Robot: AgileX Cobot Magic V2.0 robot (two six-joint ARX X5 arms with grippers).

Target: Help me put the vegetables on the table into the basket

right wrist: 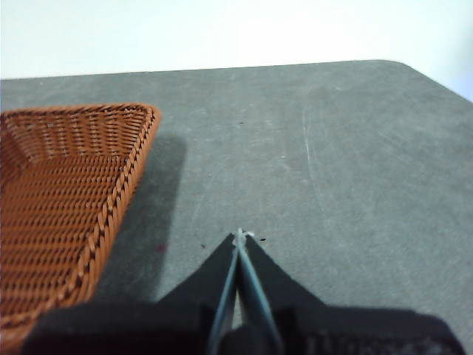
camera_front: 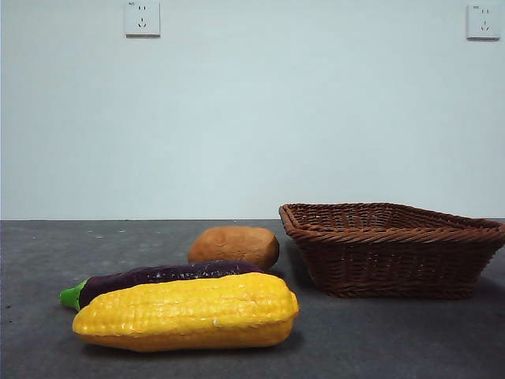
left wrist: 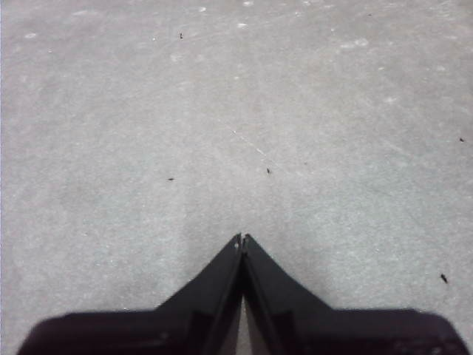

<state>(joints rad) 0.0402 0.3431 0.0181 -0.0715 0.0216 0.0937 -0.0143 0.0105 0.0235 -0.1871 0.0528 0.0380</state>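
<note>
Both pincers clenched empty, left pincer (left wrist: 242,238) and right pincer (right wrist: 239,234) over bare counter (camera_front: 394,339), while corn (camera_front: 188,311), eggplant (camera_front: 158,278) and potato (camera_front: 233,245) huddle beside the basket (camera_front: 392,246), so grabbing one risks nudging its neighbours.

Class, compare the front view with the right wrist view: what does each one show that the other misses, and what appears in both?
Only the front view shows the corn cob, the eggplant behind it, the potato and two wall sockets. Only the right wrist view shows the right gripper, jaws shut, above bare table beside the basket, and the table's rounded corner. Both show the brown wicker basket, nothing visible inside it, the dark grey table and the pale wall.
</note>
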